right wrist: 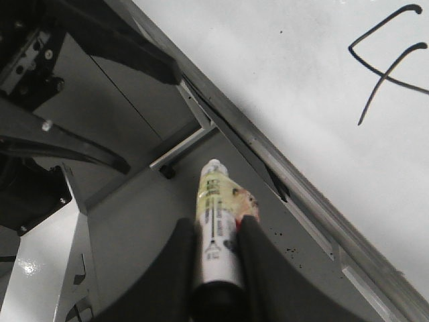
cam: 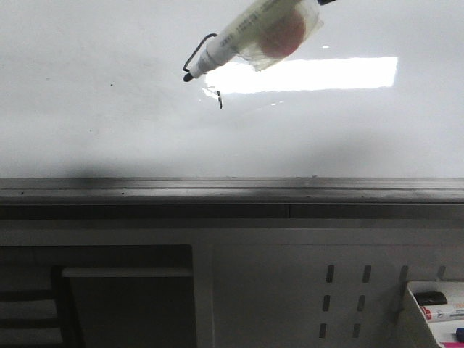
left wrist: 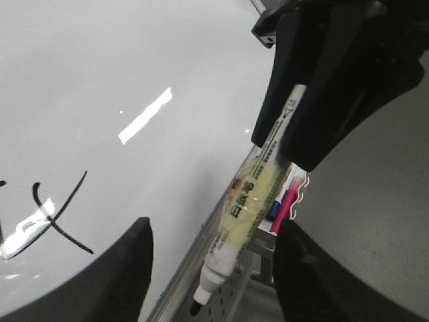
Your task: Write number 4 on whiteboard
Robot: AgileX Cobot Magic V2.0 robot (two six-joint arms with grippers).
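Note:
The whiteboard point(cam: 109, 109) fills the upper front view, with a bright light reflection. The number 4 point(cam: 220, 100) is drawn in thin black strokes and is partly hidden behind the marker point(cam: 239, 36). It also shows in the left wrist view point(left wrist: 60, 208) and the right wrist view point(right wrist: 385, 57). My right gripper point(right wrist: 218, 225) is shut on the yellow-labelled black marker point(right wrist: 214, 201). The marker's tip point(cam: 187, 76) points down-left beside the strokes and looks lifted off the board. My left gripper point(left wrist: 214, 225) is open and empty, and faces the right gripper point(left wrist: 301, 114) and the marker point(left wrist: 244, 208).
A grey metal ledge point(cam: 217, 190) runs along the board's lower edge. Below it is a grey panel with slots point(cam: 344, 297). A white tray point(cam: 435, 308) with spare markers sits at the lower right.

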